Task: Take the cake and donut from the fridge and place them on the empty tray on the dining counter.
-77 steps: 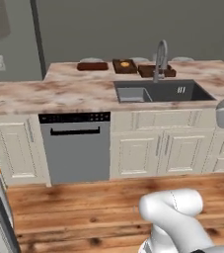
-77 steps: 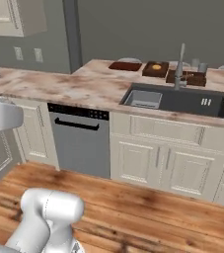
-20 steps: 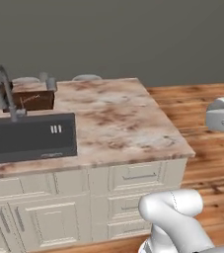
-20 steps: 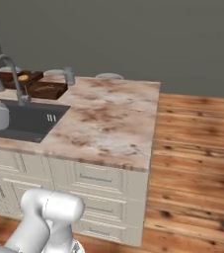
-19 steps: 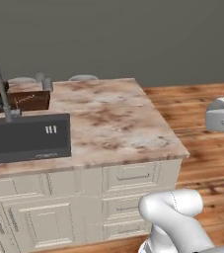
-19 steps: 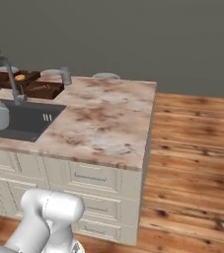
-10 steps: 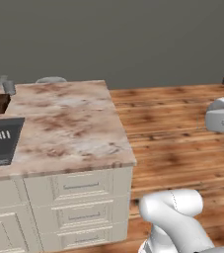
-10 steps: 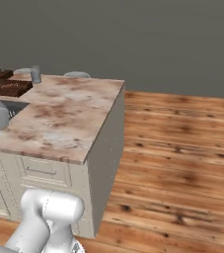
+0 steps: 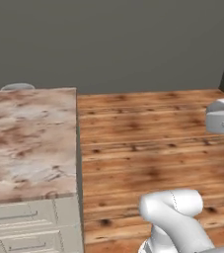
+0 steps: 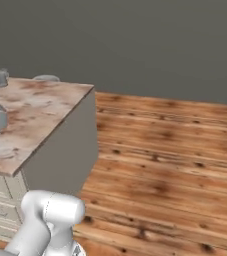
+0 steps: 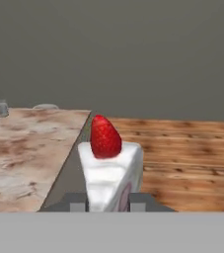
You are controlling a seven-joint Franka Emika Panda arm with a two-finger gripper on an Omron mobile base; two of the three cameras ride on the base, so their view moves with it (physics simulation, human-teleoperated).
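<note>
The claw (image 11: 108, 202) is gripping the small white cake slice topped with a red berry (image 11: 110, 165) between its narrow jaws, holding it beside the pinkish-beige marble bench (image 11: 24, 148), above the wooden floor (image 11: 192, 153).

The dining counter (image 9: 29, 138) has a pinkish-beige marble top, veined with brown and softly polished; below that top, its cabinet fronts (image 9: 32, 225) are cream-painted panels with thin metal pulls. The counter's end panel (image 10: 65, 150) is flat, matt grey. Beside the counter, the floor (image 10: 170, 150) is warm brown wood planking with dark knots and a slight sheen. Behind the counter, the wall (image 9: 108, 44) is plain, matt grey. The cake (image 11: 111, 173) looks smooth, like white cream, and its berry (image 11: 105, 137) is glossy red. At the counter's far edge, a small cup (image 10: 2, 78) looks like dull grey metal.
</note>
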